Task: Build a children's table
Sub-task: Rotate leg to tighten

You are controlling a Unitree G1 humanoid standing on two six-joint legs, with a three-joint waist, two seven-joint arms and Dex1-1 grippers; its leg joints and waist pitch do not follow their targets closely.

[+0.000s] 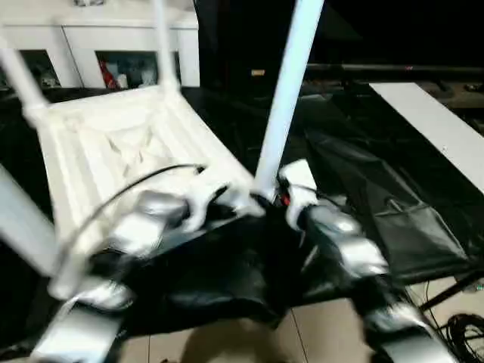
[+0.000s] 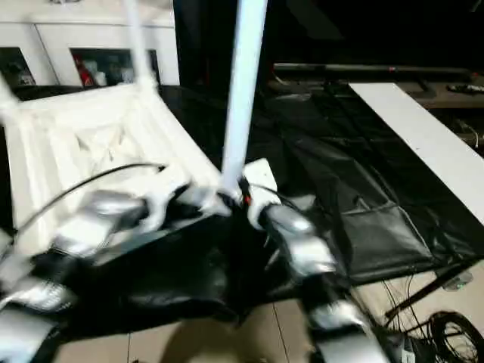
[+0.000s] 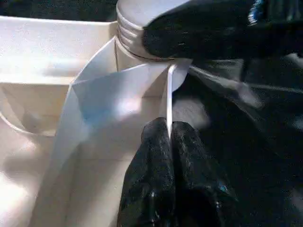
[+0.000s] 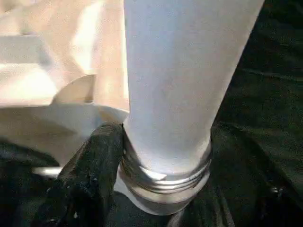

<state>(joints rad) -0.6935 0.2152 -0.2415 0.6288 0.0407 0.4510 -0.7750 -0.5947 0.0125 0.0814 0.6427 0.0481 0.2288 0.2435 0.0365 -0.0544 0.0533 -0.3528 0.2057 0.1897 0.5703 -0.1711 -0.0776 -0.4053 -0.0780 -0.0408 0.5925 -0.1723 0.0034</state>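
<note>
Two end effectors at the tabletop [image 1: 113, 144] corner: left end effector [image 3: 169, 137] pinches its rib, right end effector [image 4: 161, 165] clamps the leg [image 1: 287, 91].

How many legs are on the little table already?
All four long white tube legs seem to stand in the upside-down white ribbed plastic tabletop. The right-hand leg is in hand: the right pincer grips its threaded base, and the left pincer pinches the tabletop's edge. Left: finish tightening, then flip it.
</note>
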